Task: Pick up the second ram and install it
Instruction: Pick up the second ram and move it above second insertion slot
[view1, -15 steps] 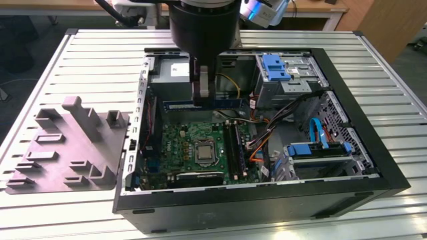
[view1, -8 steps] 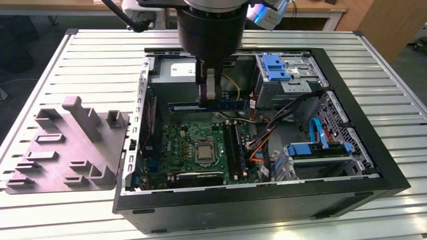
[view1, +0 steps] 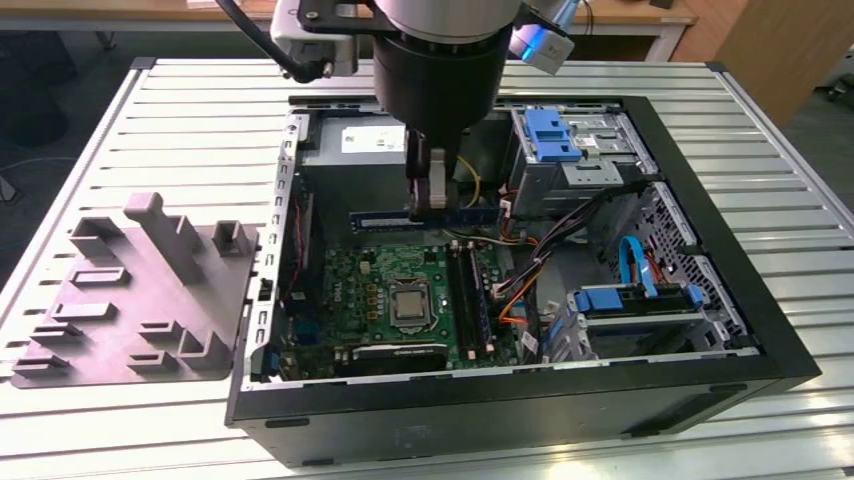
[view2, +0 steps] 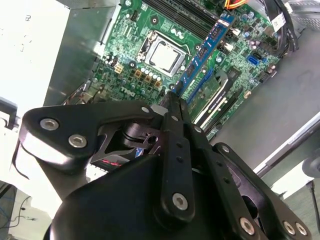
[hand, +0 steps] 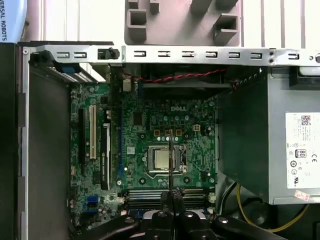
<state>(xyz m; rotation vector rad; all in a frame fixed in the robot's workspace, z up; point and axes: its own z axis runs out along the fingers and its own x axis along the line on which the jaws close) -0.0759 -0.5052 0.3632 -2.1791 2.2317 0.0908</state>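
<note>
While my gripper (view1: 427, 203) is clamped narrow on the ram (view1: 384, 216) at its middle, the stick hangs level, lengthwise across my fingers, over the motherboard (view1: 387, 285) near the slots (view1: 467, 290), inside the open case (view1: 747, 330). A grey fixture (view1: 134, 300) lies on the table (view1: 747, 110) at the exterior view's left.

In the exterior view, at twelve o'clock in the case (view1: 534, 405), the arm (view1: 441, 70) covers part of the power supply (view1: 350, 140), and the gripper (view1: 427, 205) hides the middle of the ram (view1: 380, 217). In the first wrist view that ram stands edge-on, its faces unseen.
</note>
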